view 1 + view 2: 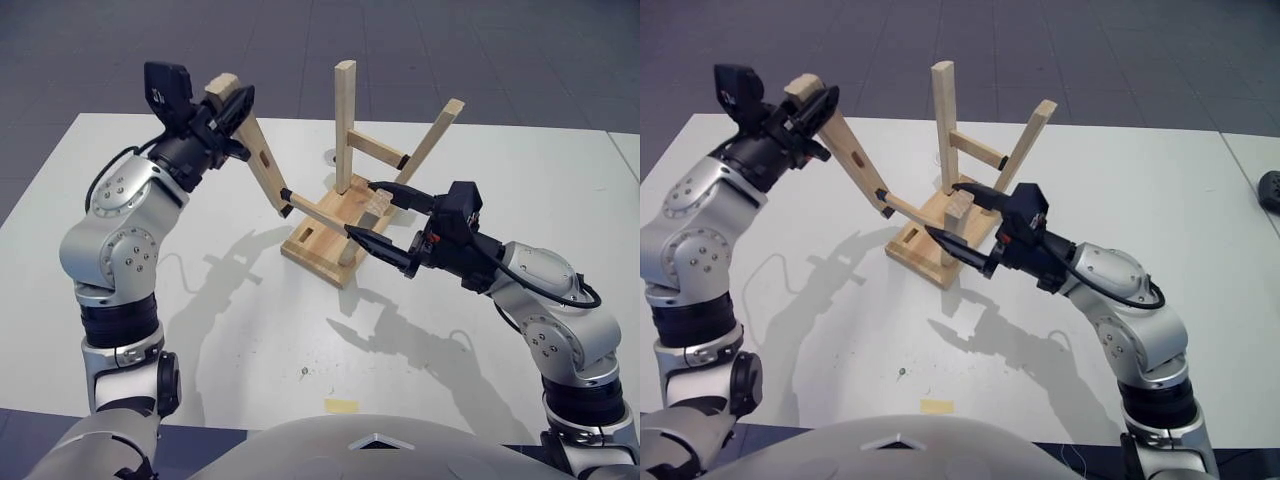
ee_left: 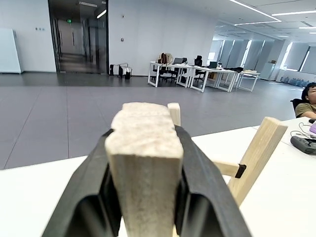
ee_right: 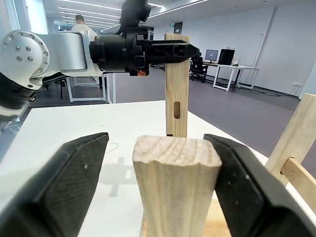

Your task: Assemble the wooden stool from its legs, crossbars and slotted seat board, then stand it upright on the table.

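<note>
Mid-frame, the seat board (image 1: 318,248) lies on the table (image 1: 520,190). At upper left the left gripper (image 1: 232,108) is clamped on the top end of a slanted leg (image 1: 262,160). Centre right, the right gripper (image 1: 361,207) stands open around a short leg (image 3: 175,173).

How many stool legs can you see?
4. A tilted leg clamped in the left gripper; an upright leg on the seat board; a leg leaning right beside it; a leg between the right gripper's open fingers.

Open-plan office — rows of white desks (image 2: 217,75) with monitors (image 3: 226,56), ceiling strip lights (image 2: 258,7), wide grey floor (image 2: 59,118)
</note>
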Controlling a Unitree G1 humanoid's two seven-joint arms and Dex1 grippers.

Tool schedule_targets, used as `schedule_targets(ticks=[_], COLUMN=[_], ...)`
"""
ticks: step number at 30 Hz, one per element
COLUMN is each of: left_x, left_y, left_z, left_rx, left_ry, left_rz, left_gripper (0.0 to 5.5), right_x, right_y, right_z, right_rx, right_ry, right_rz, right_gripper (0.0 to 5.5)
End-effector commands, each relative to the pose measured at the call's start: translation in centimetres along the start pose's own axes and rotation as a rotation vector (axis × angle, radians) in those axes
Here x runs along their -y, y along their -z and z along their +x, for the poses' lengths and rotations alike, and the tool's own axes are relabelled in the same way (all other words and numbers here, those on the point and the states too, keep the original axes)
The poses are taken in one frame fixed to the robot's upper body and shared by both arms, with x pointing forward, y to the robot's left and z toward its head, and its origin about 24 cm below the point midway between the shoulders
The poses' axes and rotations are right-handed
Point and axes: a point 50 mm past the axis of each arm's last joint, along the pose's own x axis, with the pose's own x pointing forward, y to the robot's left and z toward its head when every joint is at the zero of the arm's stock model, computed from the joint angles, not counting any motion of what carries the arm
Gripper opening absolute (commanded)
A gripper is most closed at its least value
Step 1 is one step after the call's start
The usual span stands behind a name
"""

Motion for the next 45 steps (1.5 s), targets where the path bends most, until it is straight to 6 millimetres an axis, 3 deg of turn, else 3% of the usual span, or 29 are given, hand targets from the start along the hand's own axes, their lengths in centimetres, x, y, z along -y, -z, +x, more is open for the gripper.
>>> schedule_targets(ticks=[1,5,12,21,26,30,35,45], left_x=[0.4,0.9,0.3,-0.5,-0.1,-0.6,-0.1,-0.5], left_y=[0.7,1.3,2.5,5.4,6.2,5.4,3.9,5.0], left_z=[-0.9,-0.9,-0.7,-0.1,-0.2,-0.8,-0.7,-0.5], left_rx=[-0.025,-0.021,-0.03,-0.058,-0.115,-0.116,-0.074,-0.137], left_ry=[-0.011,-0.018,-0.051,-0.083,-0.028,-0.004,0.048,0.001], left_rz=[-0.024,-0.094,-0.142,-0.164,-0.128,-0.114,-0.224,-0.13], left_gripper=[1.03,1.03,1.03,1.03,1.03,1.03,1.03,1.03], right_x=[-0.1,-0.2,-0.3,-0.3,-0.3,-0.3,-0.3,-0.5], right_y=[0.2,1.0,1.8,2.0,2.1,2.2,2.4,2.5], right_z=[-0.2,-0.2,-0.6,-0.4,-0.2,-0.2,-0.2,0.0], right_rx=[0.009,0.032,0.044,0.048,0.047,0.048,0.047,0.051], right_ry=[0.02,0.051,0.081,0.079,0.079,0.085,0.099,0.099], right_rz=[0.005,0.042,0.072,0.078,0.075,0.072,0.072,0.068], right_gripper=[2.81,2.14,2.12,2.12,2.12,2.12,2.12,2.12])
